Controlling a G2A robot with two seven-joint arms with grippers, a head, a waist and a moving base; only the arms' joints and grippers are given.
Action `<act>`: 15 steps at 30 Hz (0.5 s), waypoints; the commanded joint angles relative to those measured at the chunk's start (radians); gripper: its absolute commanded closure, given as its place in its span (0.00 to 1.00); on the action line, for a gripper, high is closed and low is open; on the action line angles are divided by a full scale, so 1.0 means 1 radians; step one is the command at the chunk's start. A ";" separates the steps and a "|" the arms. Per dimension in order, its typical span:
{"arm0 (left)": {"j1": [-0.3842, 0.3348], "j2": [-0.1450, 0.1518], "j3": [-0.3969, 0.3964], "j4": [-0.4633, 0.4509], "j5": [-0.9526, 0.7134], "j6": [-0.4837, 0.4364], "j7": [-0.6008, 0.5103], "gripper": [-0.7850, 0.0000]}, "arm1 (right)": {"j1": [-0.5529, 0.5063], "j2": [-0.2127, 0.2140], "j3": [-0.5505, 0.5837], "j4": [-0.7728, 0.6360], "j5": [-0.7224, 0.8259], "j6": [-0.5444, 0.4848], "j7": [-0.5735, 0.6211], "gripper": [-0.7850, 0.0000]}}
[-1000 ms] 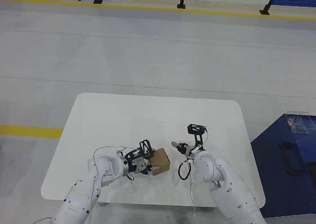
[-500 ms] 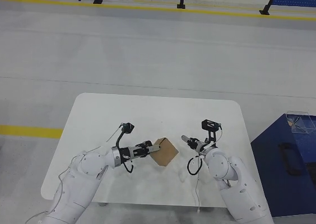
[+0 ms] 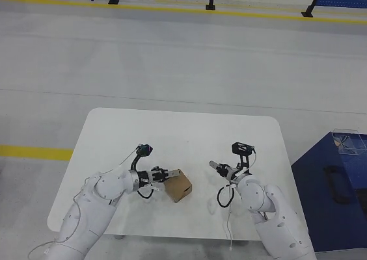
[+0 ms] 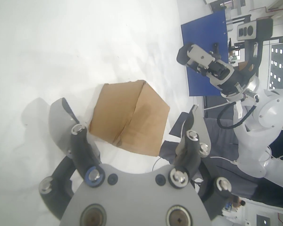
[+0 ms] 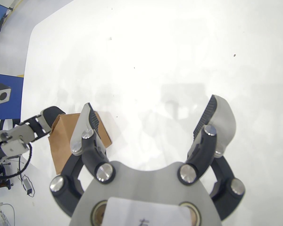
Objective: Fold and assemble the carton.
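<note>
Top view: the carton (image 3: 178, 185), a brown box with its sides folded up, rests on the white table (image 3: 170, 130) near the front edge, between the two arms. The left gripper (image 3: 161, 174) is positioned just beside the carton on its left side; contact cannot be determined from this view. The right gripper (image 3: 215, 166) is positioned apart from the carton on its right side. Left wrist view: the left gripper (image 4: 129, 105) has its fingers (image 4: 61, 114) spread wide. The carton (image 4: 129, 118) lies in the span between them, with a gap visible at each finger, so nothing is gripped. A fold seam runs across the carton's upper face. The right gripper (image 4: 186, 55) is visible farther off, beyond the carton. Right wrist view: the right gripper (image 5: 151, 102) has its fingers (image 5: 214, 116) spread wide above bare table (image 5: 155, 36), holding nothing. The carton (image 5: 61, 142) appears partly behind one finger, with the left gripper (image 5: 44, 118) at its far edge.
</note>
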State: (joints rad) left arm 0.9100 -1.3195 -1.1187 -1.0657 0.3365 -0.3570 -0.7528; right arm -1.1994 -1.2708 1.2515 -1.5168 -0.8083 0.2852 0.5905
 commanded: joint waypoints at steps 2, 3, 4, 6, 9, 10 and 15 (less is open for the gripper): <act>0.098 0.023 -0.050 -0.205 0.180 -0.052 0.221 0.00 | -0.008 0.001 0.006 -0.006 0.000 -0.005 0.001 0.00; 0.147 0.029 -0.053 -0.279 0.263 -0.090 0.286 0.00 | -0.010 0.001 0.007 -0.006 -0.001 -0.007 0.001 0.00; 0.192 0.035 -0.056 -0.345 0.338 -0.120 0.350 0.20 | -0.012 0.001 0.007 -0.006 -0.001 -0.008 -0.001 0.00; 0.260 0.043 -0.056 -0.434 0.455 -0.184 0.450 1.00 | -0.013 0.001 0.007 -0.006 -0.002 -0.008 -0.001 0.00; 0.347 0.050 -0.034 -0.516 0.738 -0.176 0.653 1.00 | -0.013 0.001 0.007 -0.006 -0.002 -0.008 -0.001 0.00; 0.358 0.049 -0.014 -0.519 0.799 -0.165 0.691 1.00 | -0.013 0.001 0.007 -0.006 -0.002 -0.008 -0.001 0.00; 0.351 0.037 0.064 -0.462 0.948 -0.078 0.765 1.00 | -0.013 0.001 0.007 -0.006 -0.002 -0.008 -0.001 0.00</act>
State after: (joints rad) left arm 1.2683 -1.2795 -1.0699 -1.5446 1.2660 -0.4452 0.0082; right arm -1.2124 -1.2696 1.2589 -1.5227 -0.8099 0.2774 0.5896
